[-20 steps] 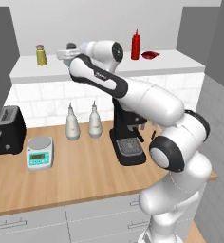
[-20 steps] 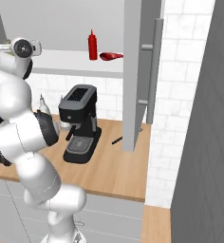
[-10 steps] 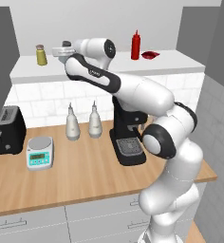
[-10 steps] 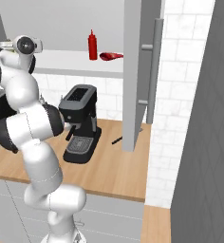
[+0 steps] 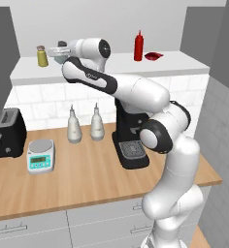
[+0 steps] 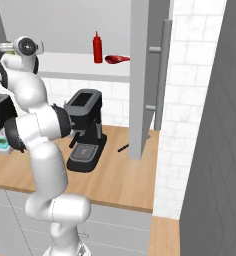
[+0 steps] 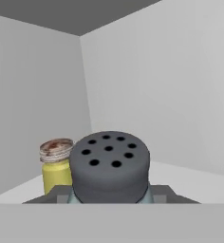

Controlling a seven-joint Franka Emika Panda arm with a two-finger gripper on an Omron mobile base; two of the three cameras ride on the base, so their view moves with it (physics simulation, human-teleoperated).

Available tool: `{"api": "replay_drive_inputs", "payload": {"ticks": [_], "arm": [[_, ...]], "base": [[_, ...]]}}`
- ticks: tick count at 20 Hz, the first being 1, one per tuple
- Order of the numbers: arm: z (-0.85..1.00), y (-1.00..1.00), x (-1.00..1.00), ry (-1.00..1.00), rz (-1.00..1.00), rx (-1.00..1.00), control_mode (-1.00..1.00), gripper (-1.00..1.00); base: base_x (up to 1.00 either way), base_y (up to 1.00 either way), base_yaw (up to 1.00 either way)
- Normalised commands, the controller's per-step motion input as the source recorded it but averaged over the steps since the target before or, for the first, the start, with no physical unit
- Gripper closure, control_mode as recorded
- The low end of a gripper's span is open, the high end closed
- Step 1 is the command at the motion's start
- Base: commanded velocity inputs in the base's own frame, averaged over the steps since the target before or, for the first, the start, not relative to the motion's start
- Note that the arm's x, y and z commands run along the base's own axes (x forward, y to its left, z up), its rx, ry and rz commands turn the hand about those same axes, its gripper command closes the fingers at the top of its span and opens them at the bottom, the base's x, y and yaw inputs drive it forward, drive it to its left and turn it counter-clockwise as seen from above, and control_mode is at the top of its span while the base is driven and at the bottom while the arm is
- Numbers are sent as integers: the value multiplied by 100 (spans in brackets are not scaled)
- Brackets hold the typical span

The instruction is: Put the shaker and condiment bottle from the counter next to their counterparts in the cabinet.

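While the arm is stretched up to the left end of the cabinet [image 5: 111, 65], the gripper [image 5: 58, 51] is seen clamped on the shaker [image 7: 109, 163], whose dark perforated cap sits between the finger tips in the hand view. The olive-yellow shaker [image 5: 41, 56] stands just beside it on the white shelf, slightly further in and to one side; whether the held shaker's base touches the board cannot be told. The condiment bottle [image 5: 138, 46] is already upright on the shelf beside the flat red packet [image 5: 153, 56], well apart from the gripper. The step in hand is judged to be the setting down of the shaker next to its counterpart. It is advised that the shaker be lowered straight and kept upright until its base is borne by the shelf, with a small gap kept from the olive-yellow shaker so that it is not knocked. The fingers should be parted only then, and the hand drawn back level.
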Motion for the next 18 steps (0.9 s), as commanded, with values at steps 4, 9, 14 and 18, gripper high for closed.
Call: {"api": "replay_drive_inputs", "payload": {"ticks": [4,9,14,18], "arm": [[-9,21,25,4,0,0,-100,100],[-7,7,13,4,0,0,-100,100],[-10,3,4,0,0,0,-100,-100],[-2,1,2,-2,0,0,-100,-100]], "base": [[0,0,0],[0,0,0],[0,0,0],[0,0,0]]}}
